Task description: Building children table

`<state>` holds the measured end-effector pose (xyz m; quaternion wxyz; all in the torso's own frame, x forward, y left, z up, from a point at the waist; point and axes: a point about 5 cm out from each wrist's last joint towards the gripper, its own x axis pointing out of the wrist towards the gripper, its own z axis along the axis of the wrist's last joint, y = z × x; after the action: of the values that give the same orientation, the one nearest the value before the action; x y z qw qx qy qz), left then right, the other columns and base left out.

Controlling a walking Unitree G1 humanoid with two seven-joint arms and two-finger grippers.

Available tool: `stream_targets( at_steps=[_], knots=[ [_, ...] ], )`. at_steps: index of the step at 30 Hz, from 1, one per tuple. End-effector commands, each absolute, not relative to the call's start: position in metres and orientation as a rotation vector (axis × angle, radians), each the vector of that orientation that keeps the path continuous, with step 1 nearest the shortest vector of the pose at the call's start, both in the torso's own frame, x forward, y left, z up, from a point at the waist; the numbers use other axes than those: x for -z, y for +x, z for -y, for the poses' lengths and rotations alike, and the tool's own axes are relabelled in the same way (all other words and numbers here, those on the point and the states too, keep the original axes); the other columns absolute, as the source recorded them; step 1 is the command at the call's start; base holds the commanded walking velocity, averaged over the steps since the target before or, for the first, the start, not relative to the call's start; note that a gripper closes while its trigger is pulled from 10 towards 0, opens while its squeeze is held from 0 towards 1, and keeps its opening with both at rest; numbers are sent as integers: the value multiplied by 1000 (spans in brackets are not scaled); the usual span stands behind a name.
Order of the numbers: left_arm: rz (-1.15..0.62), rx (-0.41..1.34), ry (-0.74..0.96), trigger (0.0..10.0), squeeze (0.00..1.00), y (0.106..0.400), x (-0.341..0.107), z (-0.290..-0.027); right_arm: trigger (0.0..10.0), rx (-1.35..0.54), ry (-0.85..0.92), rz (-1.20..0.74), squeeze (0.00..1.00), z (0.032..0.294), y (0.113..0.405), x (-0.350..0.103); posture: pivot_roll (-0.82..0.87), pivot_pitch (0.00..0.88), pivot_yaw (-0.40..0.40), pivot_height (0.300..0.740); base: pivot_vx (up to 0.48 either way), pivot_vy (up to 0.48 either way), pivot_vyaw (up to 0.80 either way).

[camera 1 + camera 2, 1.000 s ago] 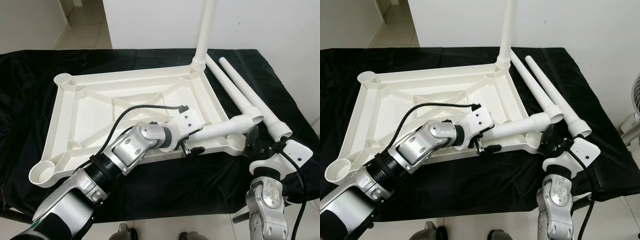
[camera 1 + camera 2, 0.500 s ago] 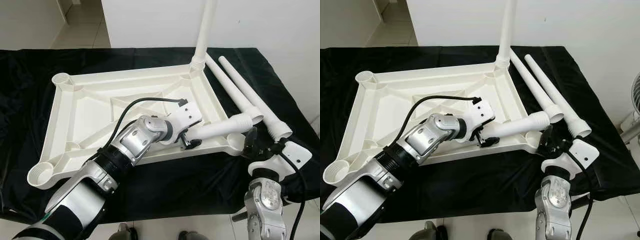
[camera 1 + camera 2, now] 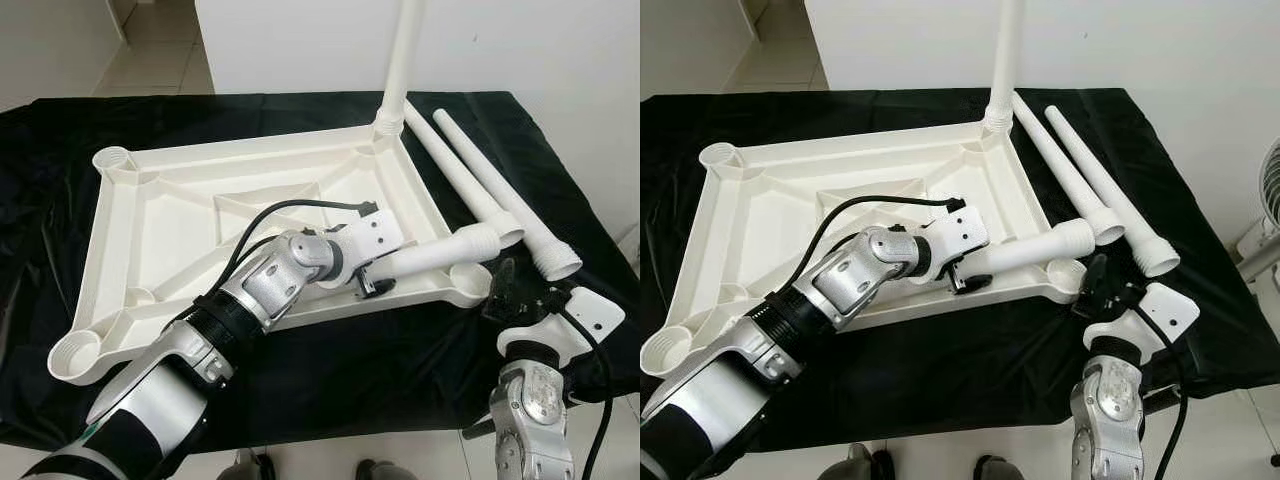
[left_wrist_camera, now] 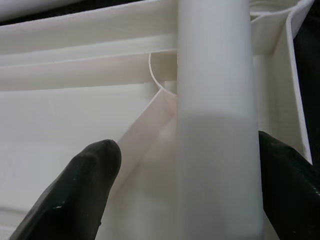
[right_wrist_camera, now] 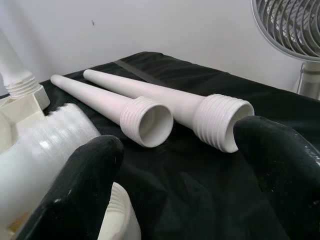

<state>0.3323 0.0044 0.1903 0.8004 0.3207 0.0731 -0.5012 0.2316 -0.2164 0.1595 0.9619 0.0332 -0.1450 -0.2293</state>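
Not much changed from a second ago: left gripper (image 3: 372, 283) is open around the white plastic threaded leg (image 3: 440, 256), angled over the upside-down white plastic table panel (image 3: 170, 225) on the black-draped tabletop (image 3: 60, 130). Four legs total (one screwed upright, two loose beside it). Right gripper (image 3: 502, 296) hovers, jaws open.

Tabletop (image 3: 200, 230) lies upside down on the cloth (image 3: 400, 360), one leg (image 3: 402, 60) upright at its far right corner. Two loose legs (image 3: 490, 185) lie right of it. Another leg (image 3: 435, 255) lies over the near right corner.

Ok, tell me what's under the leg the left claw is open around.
Under that leg lies the upturned white tabletop, with its near-right corner socket below the leg's threaded end. The black cloth under the tabletop is covered there.
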Motion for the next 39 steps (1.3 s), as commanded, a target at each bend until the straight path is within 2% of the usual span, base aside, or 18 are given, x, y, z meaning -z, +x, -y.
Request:
stream_targets(
  at_steps=[1, 6, 7, 8, 20, 27, 33, 34, 39],
  knots=[
    [-237, 1022, 701, 10000, 0, 337, -178, -23, 10000, 474, 60, 280, 0, 217, 229, -158, -43, 182, 58, 740, 0, 0, 0],
    [-254, 1031, 711, 10000, 0, 333, -175, -33, 10000, 471, 64, 275, 0, 215, 230, -157, -33, 183, 54, 740, 0, 0, 0],
    [-260, 1043, 705, 1255, 0, 331, -175, -32, 10000, 469, 65, 274, 0, 215, 231, -157, -29, 182, 52, 740, 0, 0, 0],
    [-265, 1053, 701, 0, 0, 330, -174, -31, 10000, 466, 65, 274, 0, 214, 232, -157, -28, 181, 49, 740, 0, 0, 0],
    [-259, 1179, 737, 0, 0, 313, -181, -16, 10000, 415, 58, 313, 0, 214, 240, -166, -26, 160, 36, 740, 0, 0, 0],
    [-138, 1193, 531, 0, 0, 311, -237, -8, 10000, 307, 70, 436, 0, 215, 246, -194, -27, 146, 28, 740, 0, 0, 0],
    [-61, 1172, 462, 0, 0, 312, -264, -4, 10000, 262, 64, 459, 0, 219, 251, -203, -25, 140, 22, 740, 0, 0, 0],
    [-55, 1173, 461, 10000, 0, 312, -267, -4, 10000, 255, 62, 460, 1000, 219, 252, -203, -25, 140, 22, 740, 0, 0, 0],
    [-18, 1159, 496, 10000, 0, 309, -275, -1, 10000, 203, 47, 452, 1000, 218, 254, -202, -20, 136, 19, 740, 0, 0, 0]
  ],
)
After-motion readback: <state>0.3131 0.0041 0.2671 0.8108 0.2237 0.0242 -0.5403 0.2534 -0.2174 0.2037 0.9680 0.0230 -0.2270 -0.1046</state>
